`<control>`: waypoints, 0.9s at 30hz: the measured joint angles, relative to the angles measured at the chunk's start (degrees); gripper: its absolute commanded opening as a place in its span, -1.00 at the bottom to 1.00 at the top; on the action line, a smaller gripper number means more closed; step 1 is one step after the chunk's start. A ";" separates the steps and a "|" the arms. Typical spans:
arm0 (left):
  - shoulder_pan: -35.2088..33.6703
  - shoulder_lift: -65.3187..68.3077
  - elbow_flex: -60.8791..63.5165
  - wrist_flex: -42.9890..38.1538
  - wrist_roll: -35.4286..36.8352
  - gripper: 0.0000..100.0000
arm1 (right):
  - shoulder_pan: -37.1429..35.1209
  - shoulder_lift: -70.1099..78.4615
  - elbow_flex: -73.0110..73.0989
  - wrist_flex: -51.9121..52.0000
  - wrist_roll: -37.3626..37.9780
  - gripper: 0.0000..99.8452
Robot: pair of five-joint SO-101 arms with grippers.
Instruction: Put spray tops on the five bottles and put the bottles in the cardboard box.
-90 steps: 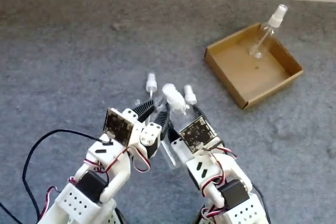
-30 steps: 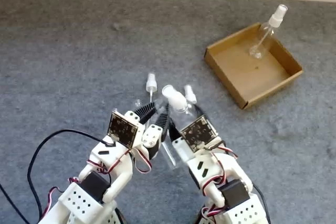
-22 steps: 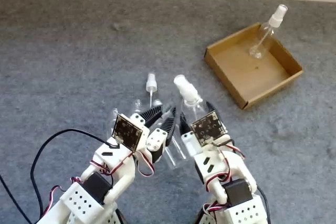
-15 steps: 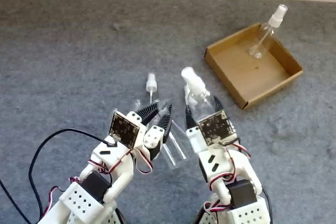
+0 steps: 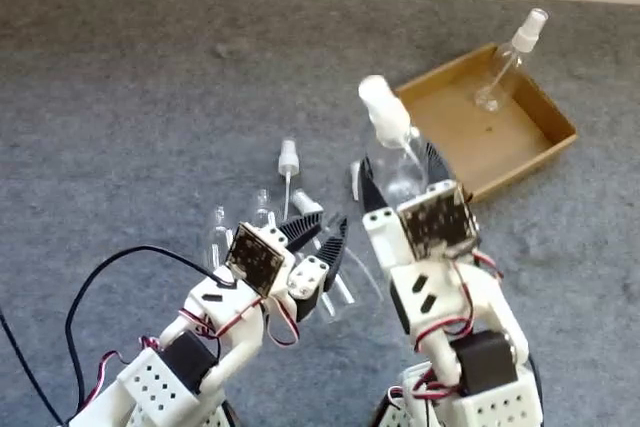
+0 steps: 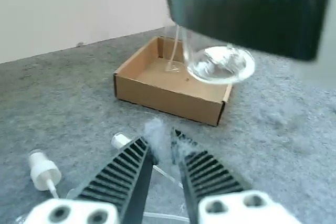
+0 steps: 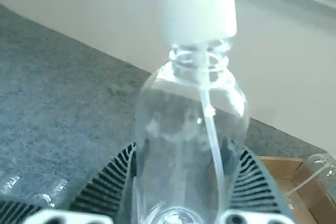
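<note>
Our right gripper (image 5: pixel 402 175) grips a bottle (image 5: pixel 392 142), the cardboard box (image 5: pixel 455 132) just beyond. Spray tops (image 5: pixel 288 159) lie ahead of our left gripper (image 5: pixel 326 231).

A matt brown cardboard box (image 6: pixel 168 98) stands on rough grey carpet-like cloth (image 5: pixel 130 97), and near the box a clear glossy plastic bottle (image 7: pixel 190 129) with a smooth white plastic spray top (image 7: pixel 197 4) sits in the right gripper (image 7: pixel 181 179) of ribbed matt black plastic on a smooth white plastic arm (image 5: pixel 455 297).

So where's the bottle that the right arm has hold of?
In the high view, the bottle sits in the right arm's jaws, off the table, at the left corner of the cardboard box.
</note>
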State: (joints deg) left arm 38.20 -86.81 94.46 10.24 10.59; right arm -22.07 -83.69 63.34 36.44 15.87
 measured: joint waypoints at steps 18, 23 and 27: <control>3.60 0.00 0.00 -5.45 0.00 -0.99 | -0.26 12.92 -5.63 -6.95 -28.22 -0.71; 6.33 0.00 0.00 -5.80 0.00 -0.99 | -5.80 12.92 -5.63 -6.95 -28.31 -0.71; 7.12 0.00 0.00 -5.80 0.00 -0.99 | -8.97 12.92 -4.04 -6.95 -28.31 -0.71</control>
State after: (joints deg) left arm 45.32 -86.81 94.46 4.44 10.59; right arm -31.03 -70.77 59.30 29.49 -12.44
